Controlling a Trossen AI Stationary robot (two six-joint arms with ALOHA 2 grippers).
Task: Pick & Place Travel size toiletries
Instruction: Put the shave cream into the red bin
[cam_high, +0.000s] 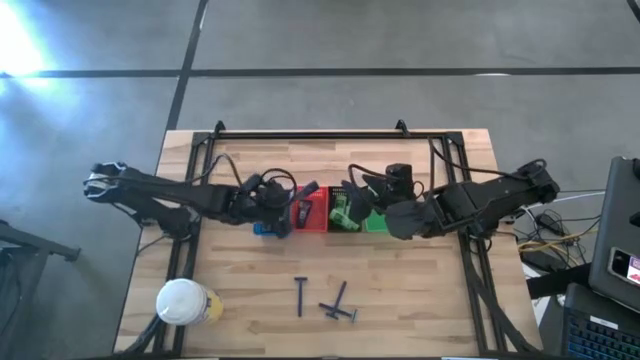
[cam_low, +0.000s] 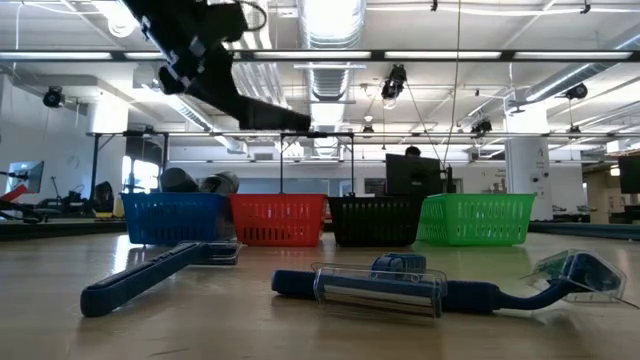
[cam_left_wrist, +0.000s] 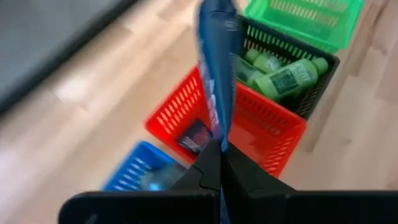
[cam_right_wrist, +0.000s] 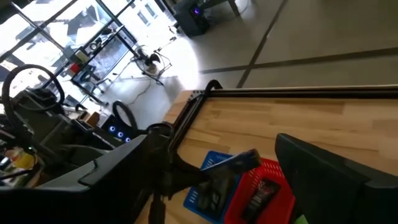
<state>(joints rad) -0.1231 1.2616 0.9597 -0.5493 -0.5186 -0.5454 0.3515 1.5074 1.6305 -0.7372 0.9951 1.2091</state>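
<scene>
The left gripper (cam_left_wrist: 219, 163) is clamping a blue tube (cam_left_wrist: 217, 68) above the red basket (cam_left_wrist: 273, 134), needing lowering and release, while the right gripper (cam_high: 372, 212) is hanging spread and empty over the black basket (cam_left_wrist: 317, 93)

On your wooden tabletop (cam_high: 420, 300): blue basket (cam_low: 172, 217), red basket (cam_low: 278, 219), black basket (cam_low: 376, 220), green basket (cam_low: 475, 218) in one row; white-lidded container (cam_high: 182, 301) apart.
</scene>
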